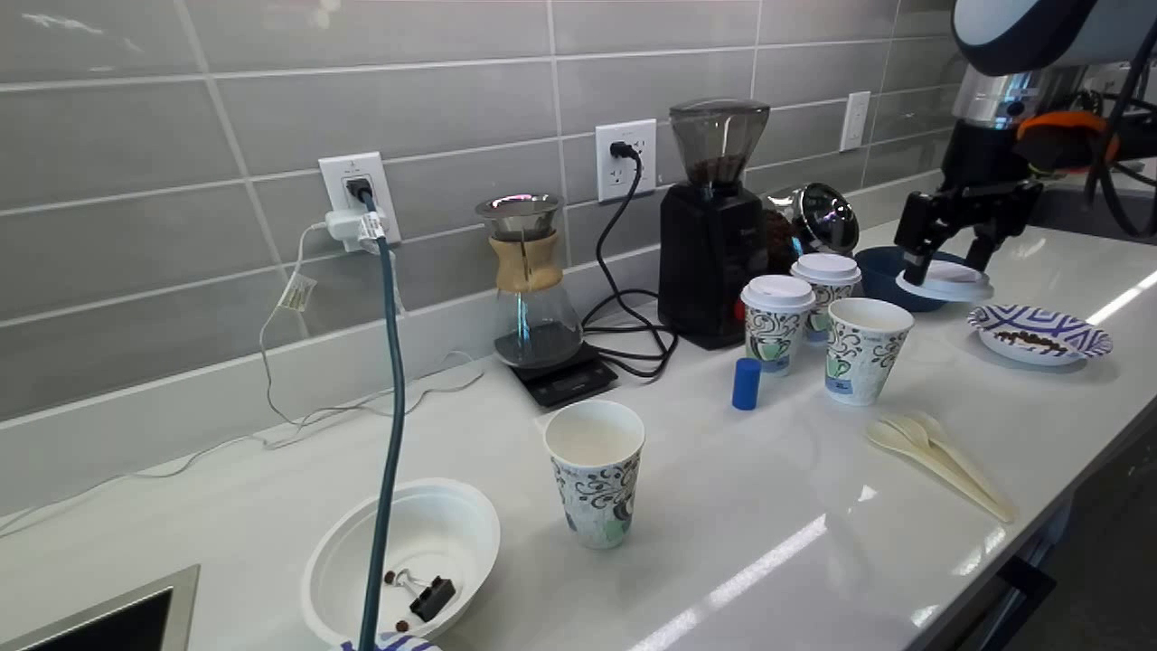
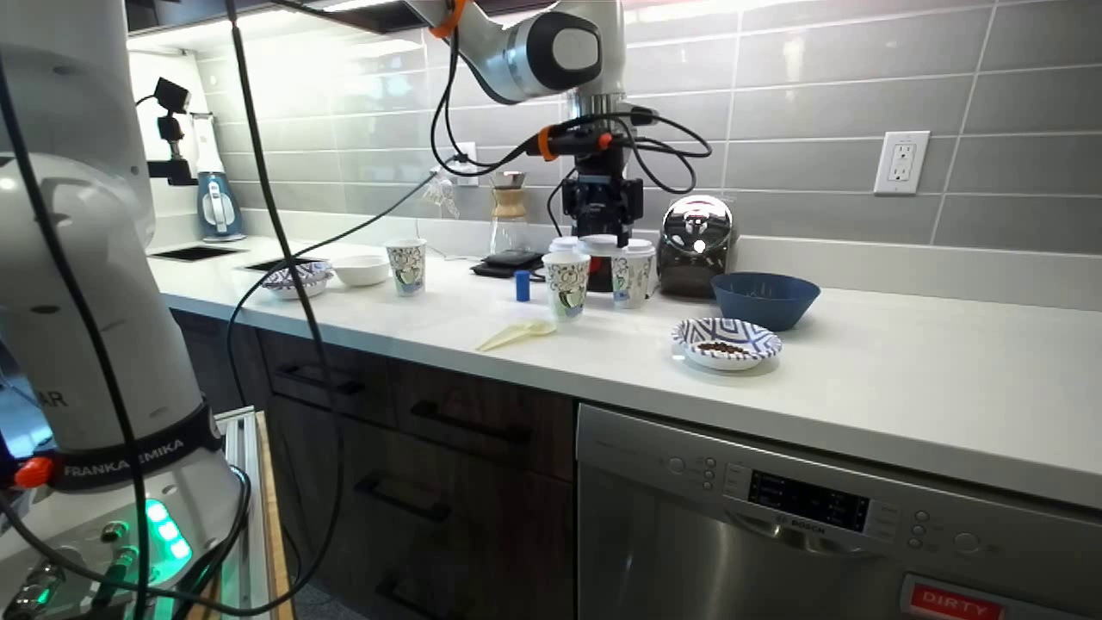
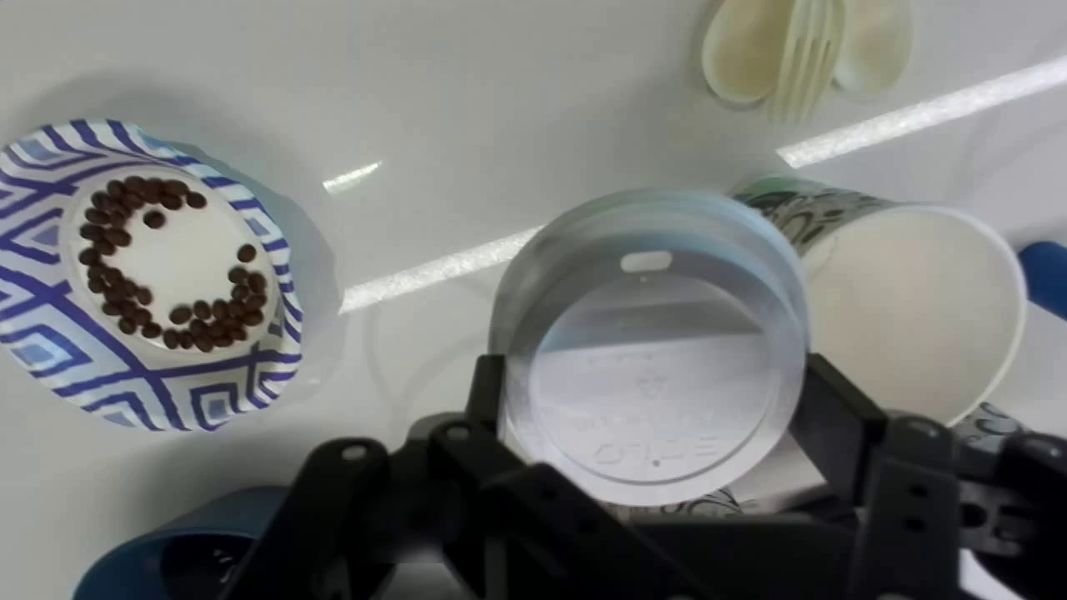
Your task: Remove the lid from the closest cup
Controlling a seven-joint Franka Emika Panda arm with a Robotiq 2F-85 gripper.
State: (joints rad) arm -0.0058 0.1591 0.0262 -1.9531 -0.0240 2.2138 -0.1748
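My gripper point(image 1: 945, 258) is shut on a white plastic lid point(image 1: 947, 284) and holds it in the air. In the wrist view the lid point(image 3: 658, 392) sits between the two fingertips point(image 3: 650, 367), with its sip hole facing the camera. An uncovered patterned paper cup point(image 1: 863, 357) stands upright beside the held lid; its open mouth shows in the wrist view point(image 3: 917, 312). The gripper point(image 2: 603, 215) and the lid point(image 2: 599, 244) are above the counter, higher than the open cup point(image 2: 567, 288). Two cups with white lids on, a nearer one point(image 1: 776, 325) and a farther one point(image 1: 826, 271), stand behind it.
A bowl of coffee beans point(image 1: 1039, 334) and a dark blue bowl point(image 2: 766, 301) stand beside the cups. Pale cutlery point(image 1: 940, 461) and a blue cylinder point(image 1: 746, 384) lie near. Another open cup point(image 1: 597, 479), a white bowl point(image 1: 452, 506) and a black grinder point(image 1: 714, 262) share the counter.
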